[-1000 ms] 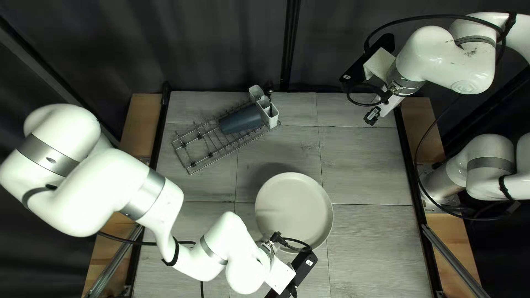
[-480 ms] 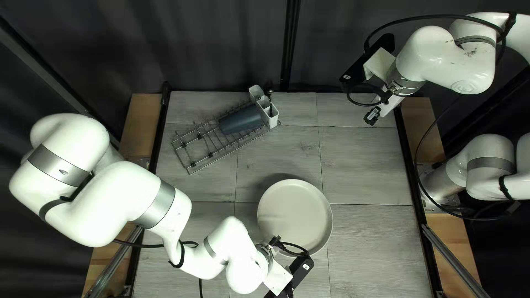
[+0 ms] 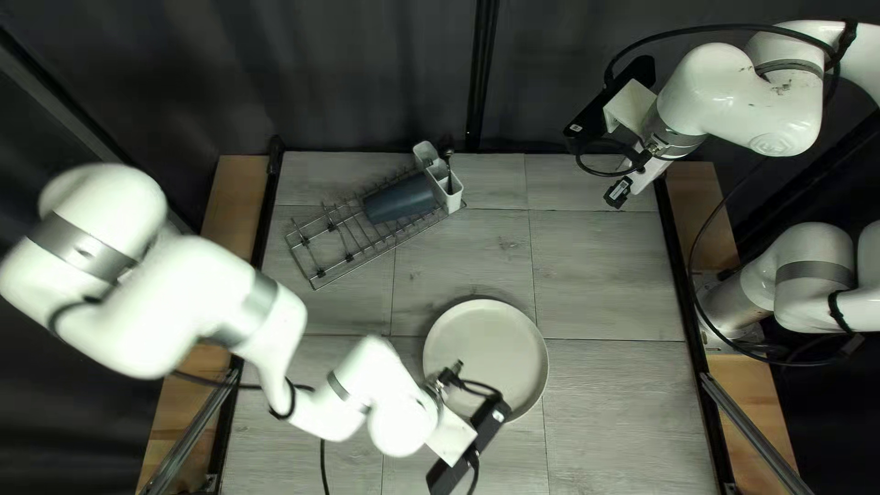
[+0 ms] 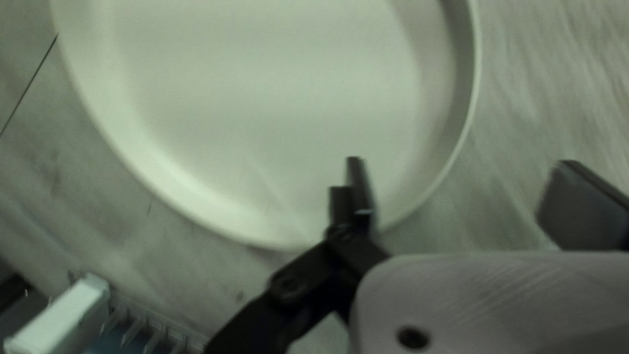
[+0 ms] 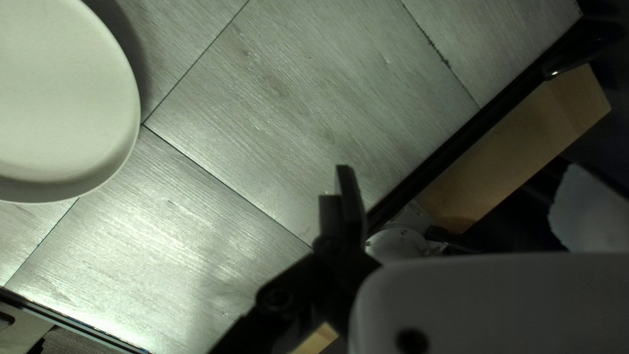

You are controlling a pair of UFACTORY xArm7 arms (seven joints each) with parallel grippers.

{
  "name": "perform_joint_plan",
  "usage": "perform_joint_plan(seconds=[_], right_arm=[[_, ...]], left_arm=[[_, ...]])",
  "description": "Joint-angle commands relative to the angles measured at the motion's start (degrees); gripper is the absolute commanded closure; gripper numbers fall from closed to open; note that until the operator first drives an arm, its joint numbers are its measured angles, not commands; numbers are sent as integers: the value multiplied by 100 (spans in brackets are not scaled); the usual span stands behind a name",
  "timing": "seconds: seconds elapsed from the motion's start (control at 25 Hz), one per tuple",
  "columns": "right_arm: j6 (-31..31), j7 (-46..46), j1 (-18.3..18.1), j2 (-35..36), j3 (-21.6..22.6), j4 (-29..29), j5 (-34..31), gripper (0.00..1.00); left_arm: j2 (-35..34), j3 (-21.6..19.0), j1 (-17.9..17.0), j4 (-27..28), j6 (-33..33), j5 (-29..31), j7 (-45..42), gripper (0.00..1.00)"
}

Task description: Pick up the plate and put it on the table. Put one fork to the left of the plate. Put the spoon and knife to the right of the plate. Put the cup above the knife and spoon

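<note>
The left arm (image 3: 183, 293) reached in bent over the table (image 3: 605, 275), its left gripper (image 3: 469, 449) at the near edge of the plate (image 3: 486, 353). That gripper was released, its fingers spread well apart with nothing gripped; in its wrist view the plate lay ahead of it, one finger over the dish and the other out past the rim. The right arm (image 3: 742, 101) was raised, with its right gripper (image 3: 619, 192) over the far right corner of the table. It too was released and empty-handed, fingers spread; its wrist view showed the plate well off to one side. The plate sat on the table. From the left gripper, the wire rack (image 3: 321, 270) was well apart, toward the far edge, with the dark cup (image 3: 396, 202) lying tilted in it and the white holder (image 3: 452, 191) at its end. Dark cutlery (image 3: 448, 156) stood in the holder, too small to tell apart as fork, knife or spoon. The left arm was smeared by blur, and its fingertips were hidden from above. The left wrist view cut off part of the plate, rack and holder; the right one cut off the plate as well.
</note>
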Motion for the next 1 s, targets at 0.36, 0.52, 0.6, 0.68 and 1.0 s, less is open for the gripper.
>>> perform_joint_plan(seconds=[0.36,0.52,0.6,0.68,1.0], right_arm=[[0,0,0,0,0,0,0,0],[0,0,0,0,0,0,0,0],[0,0,0,0,0,0,0,0],[0,0,0,0,0,0,0,0],[0,0,0,0,0,0,0,0]], left_arm=[[2812,268,376,-295,2811,242,894,0],[3549,127,468,-370,3631,334,920,0],[3853,70,504,-445,3891,355,924,0],[4075,20,535,-462,4105,348,919,0],[4762,-368,924,0,5052,-130,-184,0]])
